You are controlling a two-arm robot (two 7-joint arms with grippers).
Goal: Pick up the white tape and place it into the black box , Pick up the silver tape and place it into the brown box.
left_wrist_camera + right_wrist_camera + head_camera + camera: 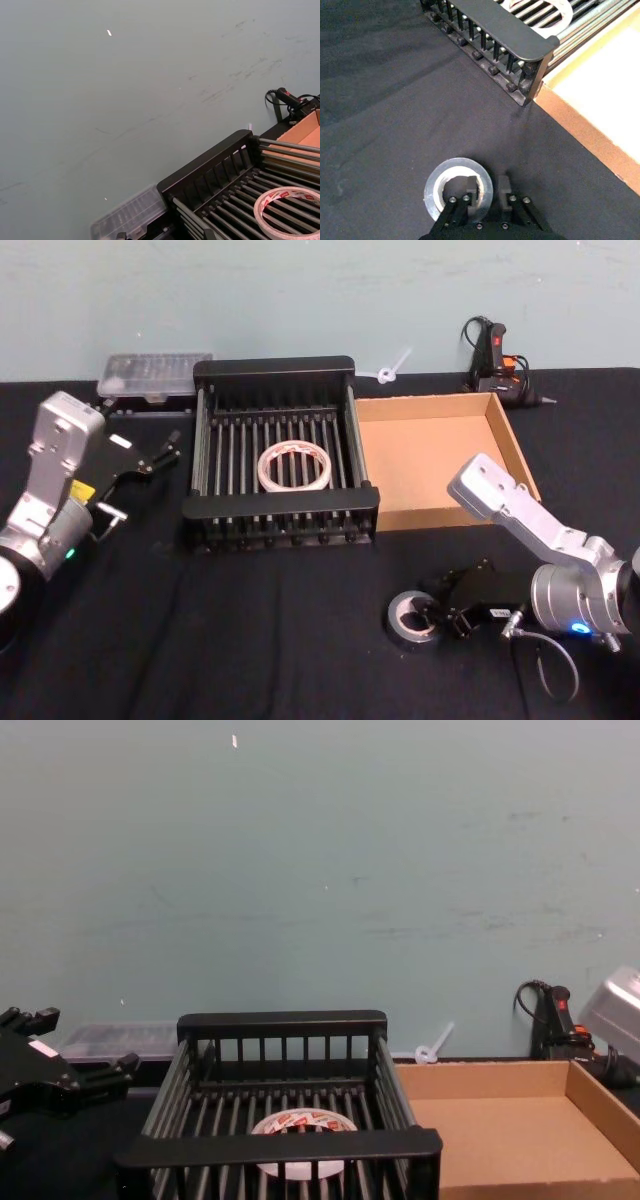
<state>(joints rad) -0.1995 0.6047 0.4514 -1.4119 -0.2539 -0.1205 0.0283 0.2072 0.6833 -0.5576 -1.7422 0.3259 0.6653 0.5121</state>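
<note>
Already done: white tape [294, 465] inside black box [281, 374]. Left: silver tape [412, 619] near right, right gripper [440, 619] open astride rim, ungripped; brown box [505, 440] unfilled.

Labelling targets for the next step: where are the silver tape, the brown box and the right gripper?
silver tape [436, 180]: right wrist view, its left rim.
brown box [432, 460]: head view, bare floor.
right gripper [486, 192]: right wrist view, midway between its fingertips.
</note>
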